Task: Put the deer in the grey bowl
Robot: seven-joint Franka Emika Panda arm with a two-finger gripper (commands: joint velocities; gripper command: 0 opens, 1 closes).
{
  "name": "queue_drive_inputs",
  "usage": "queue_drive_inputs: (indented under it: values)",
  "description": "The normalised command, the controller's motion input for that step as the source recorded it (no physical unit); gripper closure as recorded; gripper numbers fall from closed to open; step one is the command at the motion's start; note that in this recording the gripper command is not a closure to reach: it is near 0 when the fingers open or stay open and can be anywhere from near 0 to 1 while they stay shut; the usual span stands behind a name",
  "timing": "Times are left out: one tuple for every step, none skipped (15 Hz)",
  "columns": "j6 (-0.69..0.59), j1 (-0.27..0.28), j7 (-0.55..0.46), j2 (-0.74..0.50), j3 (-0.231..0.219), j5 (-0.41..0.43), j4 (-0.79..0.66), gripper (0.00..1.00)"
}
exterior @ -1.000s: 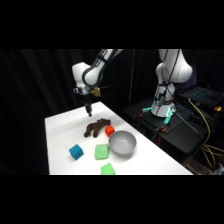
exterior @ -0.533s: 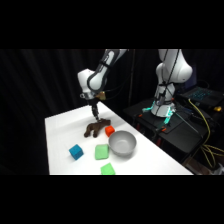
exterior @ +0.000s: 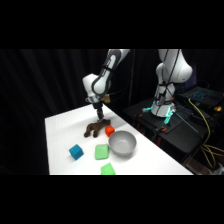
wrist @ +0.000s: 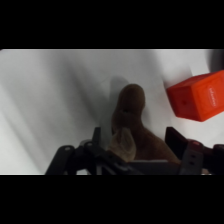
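Now lowered from its higher hover of a second ago, black two-finger gripper [exterior: 100, 118] right over the small dark brown toy deer [exterior: 96, 128] on the white table [exterior: 62, 125], just beside the small red-orange block [exterior: 109, 131] and near the round smooth grey bowl [exterior: 122, 143]. Fingers [wrist: 176, 137] spread either side of the brown body in the wrist view, seemingly not yet pinching, though contact hard to judge. Grasp about to happen; lift and carry to the bowl not yet done.
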Motion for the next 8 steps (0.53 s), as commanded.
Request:
queue_drive_inputs:
  values:
    - [0.25,-0.137,-0.26,0.00,0.136,0.297,-0.16,0.00]
    - [0.23,-0.146,-0.27,0.03,0.148,0.296,-0.12,0.00]
    - [0.23,-0.156,-0.28,0.05,0.154,0.295,-0.10,0.00]
    - [0.23,-0.156,-0.28,0.04,0.150,0.282,-0.09,0.00]
    - [0.24,-0.166,-0.31,0.01,0.160,0.281,-0.11,1.00]
    - [0.22,-0.161,-0.31,-0.01,0.150,0.248,-0.10,1.00]
    - [0.21,-0.125,-0.25,-0.05,0.117,0.185,-0.12,1.00]
    - [0.22,-0.097,-0.21,-0.08,0.084,0.133,-0.14,1.00]
